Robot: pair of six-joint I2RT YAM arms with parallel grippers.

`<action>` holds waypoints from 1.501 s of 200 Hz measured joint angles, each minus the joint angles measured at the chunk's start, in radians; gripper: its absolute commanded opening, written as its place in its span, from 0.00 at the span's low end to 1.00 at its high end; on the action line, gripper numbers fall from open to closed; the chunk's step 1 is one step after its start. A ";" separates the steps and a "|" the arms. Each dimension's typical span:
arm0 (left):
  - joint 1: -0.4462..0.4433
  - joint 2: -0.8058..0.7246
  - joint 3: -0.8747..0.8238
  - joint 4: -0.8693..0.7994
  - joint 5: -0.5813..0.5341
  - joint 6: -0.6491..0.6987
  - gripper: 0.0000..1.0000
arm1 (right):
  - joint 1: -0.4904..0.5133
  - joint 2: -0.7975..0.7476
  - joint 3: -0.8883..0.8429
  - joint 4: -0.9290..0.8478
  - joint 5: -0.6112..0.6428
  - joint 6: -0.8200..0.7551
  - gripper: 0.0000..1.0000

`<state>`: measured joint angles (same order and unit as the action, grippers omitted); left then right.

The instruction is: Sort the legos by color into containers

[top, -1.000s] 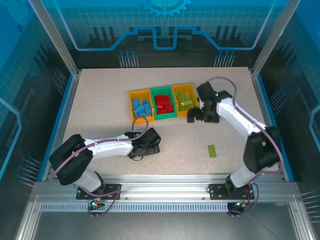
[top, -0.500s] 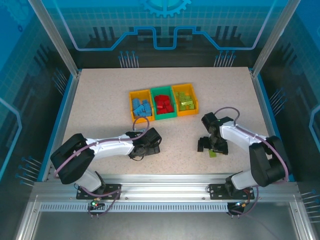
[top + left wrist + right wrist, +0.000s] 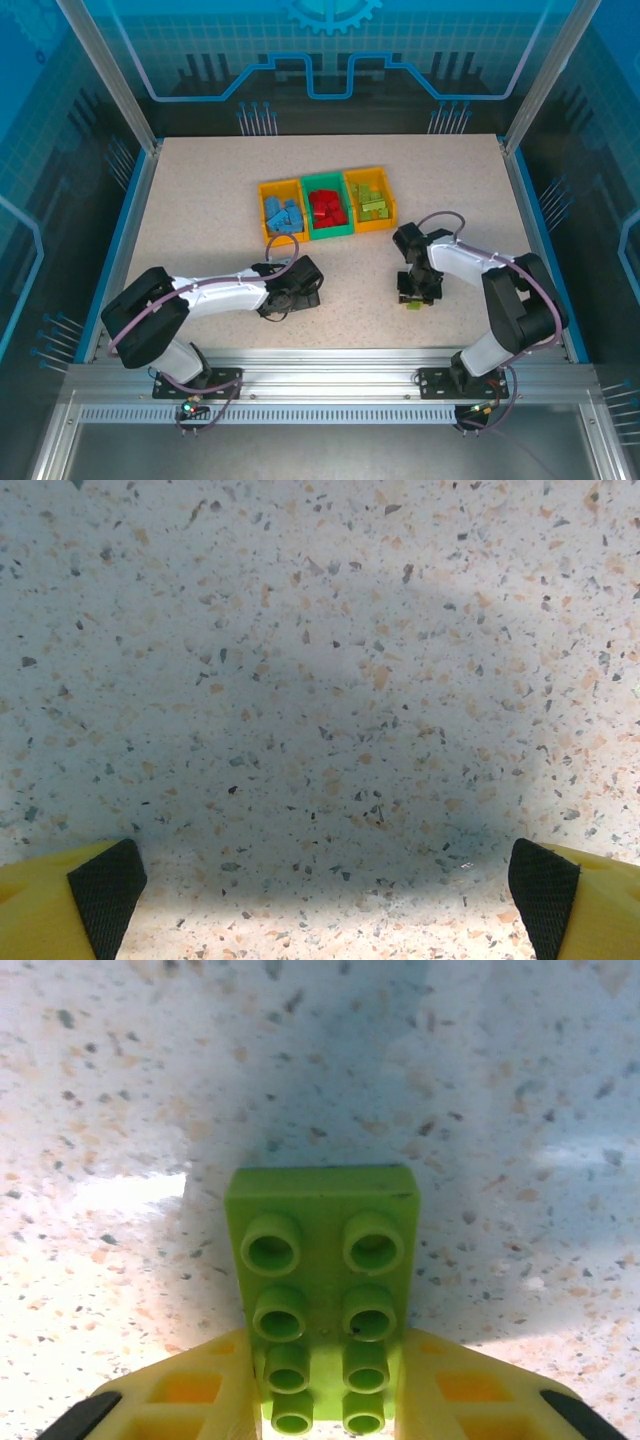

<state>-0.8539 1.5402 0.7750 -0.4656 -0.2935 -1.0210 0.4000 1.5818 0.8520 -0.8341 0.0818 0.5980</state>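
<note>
Right jaws: clamped on the sides of one lime-green brick [image 3: 322,1250]. Left jaws: spread wide, holding nothing, speckled tabletop [image 3: 320,680] beneath.

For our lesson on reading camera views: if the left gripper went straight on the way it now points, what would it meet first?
Most likely the bare speckled table: the left gripper, jaws open, faces it with nothing between, though depth is unclear.
</note>
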 measured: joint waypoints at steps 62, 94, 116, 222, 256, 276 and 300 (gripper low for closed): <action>0.000 0.004 0.008 -0.008 0.002 0.002 0.99 | 0.035 0.151 0.464 -0.011 0.005 -0.055 0.30; 0.000 0.004 0.008 -0.008 0.002 0.001 0.99 | 0.014 0.328 0.814 -0.040 0.008 -0.103 0.31; 0.000 0.003 0.008 -0.008 0.002 0.001 0.99 | -0.008 0.477 1.017 -0.069 0.005 -0.128 0.33; 0.000 -0.011 0.007 -0.007 0.002 -0.002 0.99 | -0.054 0.613 1.135 -0.127 0.011 -0.190 0.97; 0.000 -0.058 0.005 -0.019 -0.023 -0.002 0.99 | -0.055 0.337 0.798 0.012 0.058 -0.242 1.00; 0.000 -0.130 0.001 -0.054 -0.080 0.000 0.99 | -0.074 0.114 0.549 0.163 0.121 -0.287 1.00; 0.011 -0.259 -0.002 -0.105 -0.181 0.029 0.99 | -0.175 -0.096 0.283 0.367 0.182 -0.323 1.00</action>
<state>-0.8433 1.2812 0.7727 -0.5709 -0.4747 -0.9920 0.2253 1.4857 1.1351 -0.4667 0.2638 0.2749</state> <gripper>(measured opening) 0.990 0.999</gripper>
